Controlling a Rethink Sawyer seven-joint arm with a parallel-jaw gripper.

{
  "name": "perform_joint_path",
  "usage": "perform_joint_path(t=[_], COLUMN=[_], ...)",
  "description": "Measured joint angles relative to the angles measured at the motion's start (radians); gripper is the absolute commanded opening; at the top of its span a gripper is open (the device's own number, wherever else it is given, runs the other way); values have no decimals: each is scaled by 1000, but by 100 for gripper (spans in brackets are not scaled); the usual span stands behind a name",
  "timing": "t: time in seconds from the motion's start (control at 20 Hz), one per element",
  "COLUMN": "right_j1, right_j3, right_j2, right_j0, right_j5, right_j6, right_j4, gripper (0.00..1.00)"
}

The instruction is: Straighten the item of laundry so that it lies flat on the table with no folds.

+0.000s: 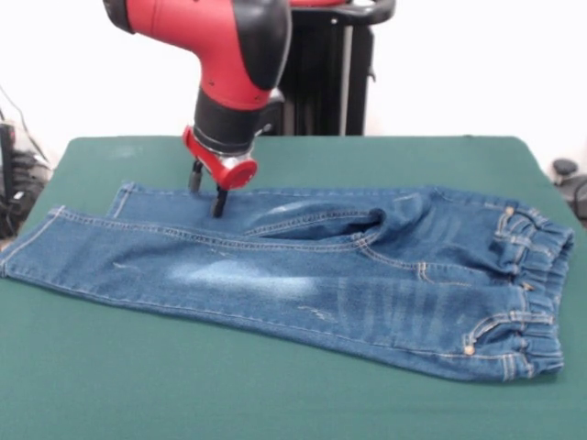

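Note:
A small pair of blue denim jeans lies across the dark green table. The elastic waistband is at the right and the leg cuffs are at the left. The front leg lies flat with faded patches. The back leg has a fold ridge near the crotch. My gripper hangs from the red and black arm over the back leg near its far edge. Its two black fingers are apart, with the tips at or just above the denim. Nothing is held.
The robot's black pedestal stands behind the table's far edge. Dark cables and gear sit off the table's left side, and a dark object sits off its right side.

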Motion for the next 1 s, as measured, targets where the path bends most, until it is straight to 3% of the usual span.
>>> perform_joint_path(t=[0.15,0.5,1.0], right_j1=[47,129,237], right_j3=[-29,-64,-82], right_j2=[-80,-198,-326], right_j0=[90,199,229], right_j5=[1,1,1], right_j6=[1,2,2], right_j4=[43,116,189], gripper=[100,100,100])
